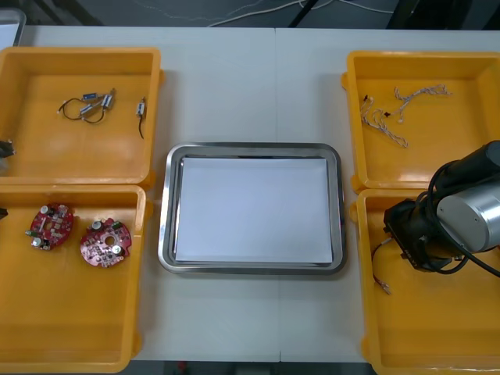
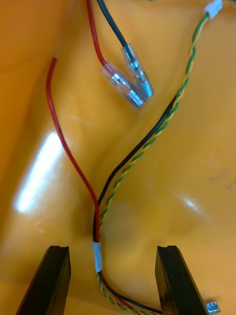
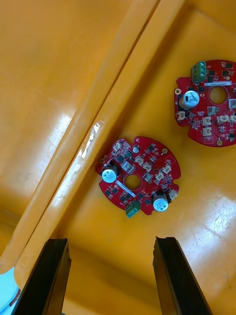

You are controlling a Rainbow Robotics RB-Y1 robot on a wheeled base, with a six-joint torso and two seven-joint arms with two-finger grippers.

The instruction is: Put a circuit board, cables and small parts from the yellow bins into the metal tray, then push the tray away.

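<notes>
Jaws: right gripper (image 2: 112, 251) wide open, empty; left gripper (image 3: 110, 243) open, empty, above board (image 3: 137, 177).
Cable (image 2: 115, 174): between right jaws, long axis running away from them.

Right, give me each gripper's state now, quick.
Left gripper: open, empty, aimed at a round red circuit board.
Right gripper: open, straddling a red, black and green-yellow cable bundle, not gripping it.

The rectangular metal tray (image 1: 163, 234) lies between yellow plastic bins (image 1: 70, 320) — round red circuit boards (image 1: 105, 243) in the near-left one, small metal parts (image 1: 98, 103) far-left, twisted cables (image 1: 384, 125) far-right, red and black cables (image 2: 96, 221) near-right.
</notes>
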